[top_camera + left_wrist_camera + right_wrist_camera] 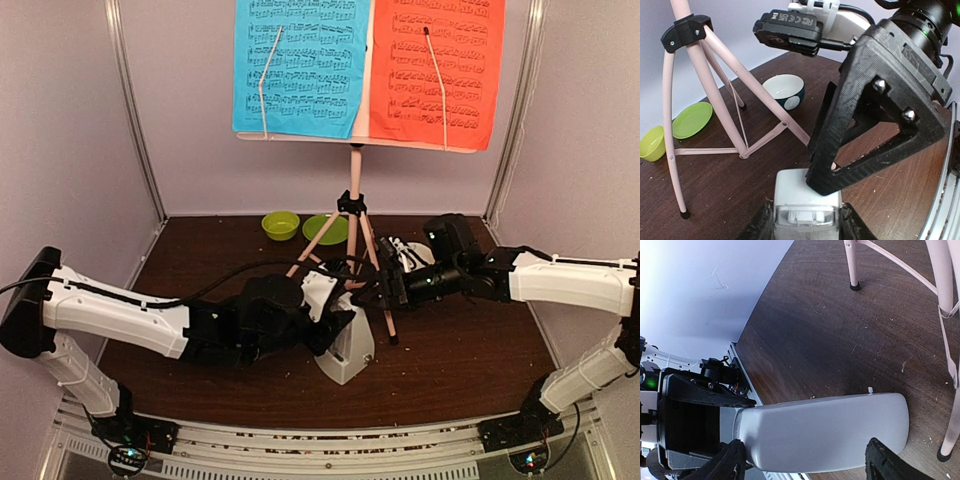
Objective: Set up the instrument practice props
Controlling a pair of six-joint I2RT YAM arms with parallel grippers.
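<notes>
The cream metronome (pixel 348 355) stands on the table in front of the pink tripod music stand (pixel 355 215). The blue sheet (pixel 300 65) and the red sheet (pixel 435 70) rest side by side on the stand's desk. My left gripper (pixel 335 330) is shut on the metronome (pixel 800 192), one finger on each side (pixel 806 227). My right gripper (pixel 390 290) is open, its fingers wide apart over the metronome (pixel 825 425), and one fingertip (pixel 830 180) touches the cream face. The stand's legs show in the left wrist view (pixel 715 85) and the right wrist view (pixel 945 290).
A green bowl (pixel 280 225) and green plate (pixel 325 230) sit behind the tripod. A white-and-dark bowl (pixel 785 91) lies at the back right, behind my right arm. The tripod's legs spread close to both grippers. Walls close in the back and sides.
</notes>
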